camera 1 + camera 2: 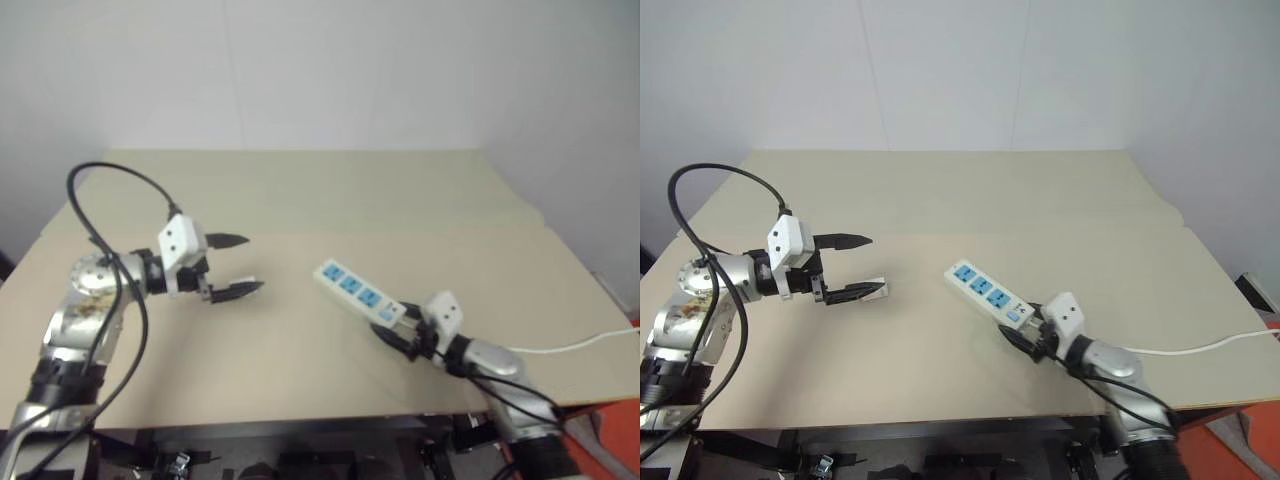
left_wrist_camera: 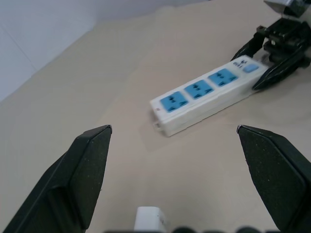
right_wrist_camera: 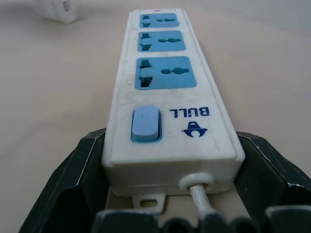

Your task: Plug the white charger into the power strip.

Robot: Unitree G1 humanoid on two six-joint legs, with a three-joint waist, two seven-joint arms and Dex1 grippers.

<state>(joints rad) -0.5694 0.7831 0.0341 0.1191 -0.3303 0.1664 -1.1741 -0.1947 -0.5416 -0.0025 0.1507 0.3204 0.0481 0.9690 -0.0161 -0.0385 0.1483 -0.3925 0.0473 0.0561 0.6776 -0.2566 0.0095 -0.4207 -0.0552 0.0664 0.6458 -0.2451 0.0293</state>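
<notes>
We steady the power strip [image 3: 165, 97] on the tabletop [image 1: 300, 200], right fingers [image 3: 73, 184] clamped on its switch end. The left fingers [image 2: 82, 170] stand apart above the white charger [image 2: 149, 218]; next we must grasp it.

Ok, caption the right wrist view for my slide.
Right gripper closed around the switch end of the power strip, all three blue sockets empty.

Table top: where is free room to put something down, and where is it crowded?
Free: the beige table behind the long white power strip, and the front strip between both grippers. Crowded: around the left gripper over the small white charger, and the strip's switch end, clasped by the right gripper.
</notes>
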